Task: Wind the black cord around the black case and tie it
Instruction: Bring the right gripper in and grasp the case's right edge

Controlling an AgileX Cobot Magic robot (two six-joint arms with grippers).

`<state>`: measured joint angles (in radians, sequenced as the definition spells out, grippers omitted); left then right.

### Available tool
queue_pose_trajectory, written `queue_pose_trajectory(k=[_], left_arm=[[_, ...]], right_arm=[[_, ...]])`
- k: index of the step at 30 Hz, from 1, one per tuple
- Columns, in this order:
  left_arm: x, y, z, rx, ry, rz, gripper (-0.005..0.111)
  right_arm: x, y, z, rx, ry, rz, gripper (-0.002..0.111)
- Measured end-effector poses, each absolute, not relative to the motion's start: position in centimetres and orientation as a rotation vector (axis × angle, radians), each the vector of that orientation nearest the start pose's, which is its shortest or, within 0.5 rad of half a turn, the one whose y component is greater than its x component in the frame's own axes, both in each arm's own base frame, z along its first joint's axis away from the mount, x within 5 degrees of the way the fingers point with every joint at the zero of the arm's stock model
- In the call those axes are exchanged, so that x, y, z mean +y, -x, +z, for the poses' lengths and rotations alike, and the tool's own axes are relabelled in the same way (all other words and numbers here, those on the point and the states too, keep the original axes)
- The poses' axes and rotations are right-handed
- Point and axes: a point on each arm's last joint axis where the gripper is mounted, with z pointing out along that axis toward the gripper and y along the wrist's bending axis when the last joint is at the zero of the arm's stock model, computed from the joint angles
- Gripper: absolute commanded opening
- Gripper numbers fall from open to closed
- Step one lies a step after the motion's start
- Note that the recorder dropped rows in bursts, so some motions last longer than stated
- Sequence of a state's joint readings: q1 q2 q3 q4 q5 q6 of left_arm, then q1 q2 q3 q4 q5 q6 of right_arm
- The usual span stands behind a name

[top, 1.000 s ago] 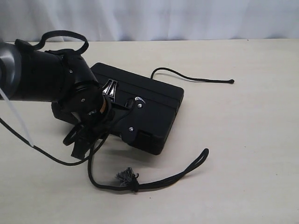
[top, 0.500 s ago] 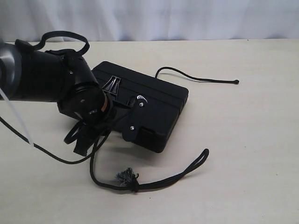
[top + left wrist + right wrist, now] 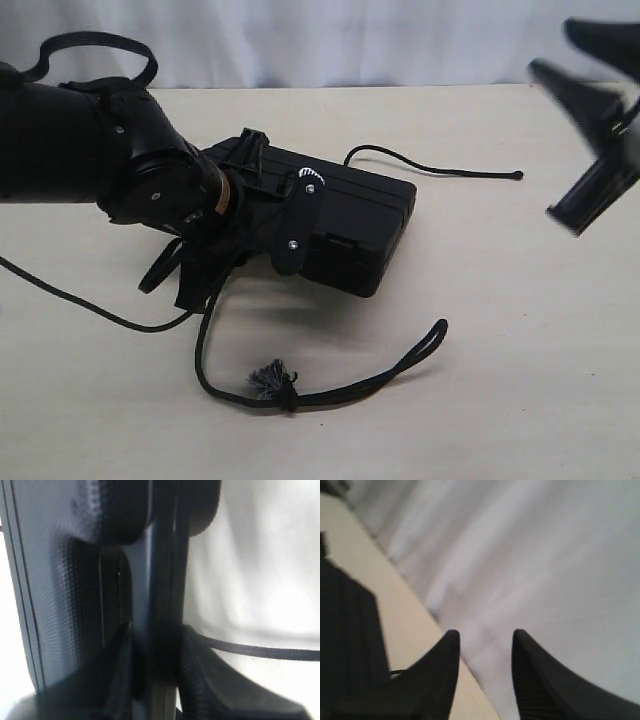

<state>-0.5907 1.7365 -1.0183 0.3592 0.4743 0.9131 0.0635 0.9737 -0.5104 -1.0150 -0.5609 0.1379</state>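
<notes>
The black case lies mid-table with its near side raised off the surface. My left gripper is shut on that edge, one finger lying across the lid. The left wrist view shows the case's rim pinched between the jaws. The black cord runs from under the case, loops over the near table past its frayed grey tuft, and its knotted end trails behind the case. My right gripper hangs open in the air at the upper right, holding nothing.
The left arm's smooth black cable curves over the table at the left. A pale curtain closes off the back edge. Bare tabletop lies to the right of the case.
The left gripper has dragged the case to the right and tipped its held edge up. The right gripper has come into view at the upper right. The knotted cord end slid right.
</notes>
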Motion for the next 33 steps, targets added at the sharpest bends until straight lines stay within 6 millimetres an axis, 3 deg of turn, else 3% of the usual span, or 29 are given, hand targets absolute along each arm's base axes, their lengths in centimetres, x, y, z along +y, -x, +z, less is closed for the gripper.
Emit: queue_pose_trajectory(k=[5, 10, 18, 23, 28, 33], left_arm=[[-17.2, -29.8, 18.8, -2.255, 2.729, -0.555, 0.000], [-16.7, -30.4, 18.9, -2.292, 2.722, -0.573, 0.000], [-16.9, -30.6, 19.0, -2.352, 2.736, -0.557, 0.000], [-17.1, -30.7, 19.2, -2.378, 2.760, -0.560, 0.000], [-17.3, -30.8, 19.4, -2.396, 2.779, -0.568, 0.000], [-17.3, -30.9, 19.4, -2.401, 2.782, -0.570, 0.000]], right_arm=[[6.7, -21.6, 26.0, 1.264, 1.281, -0.123, 0.077], [6.9, -23.0, 23.3, 1.318, 1.355, -0.084, 0.090], [6.9, -24.0, 19.7, 1.348, 1.552, -0.081, 0.091], [6.8, -25.2, 18.7, 1.350, 1.616, -0.110, 0.091], [7.0, -26.3, 17.5, 1.398, 1.552, -0.121, 0.091], [8.7, -26.9, 15.8, 1.401, 1.547, -0.135, 0.091]])
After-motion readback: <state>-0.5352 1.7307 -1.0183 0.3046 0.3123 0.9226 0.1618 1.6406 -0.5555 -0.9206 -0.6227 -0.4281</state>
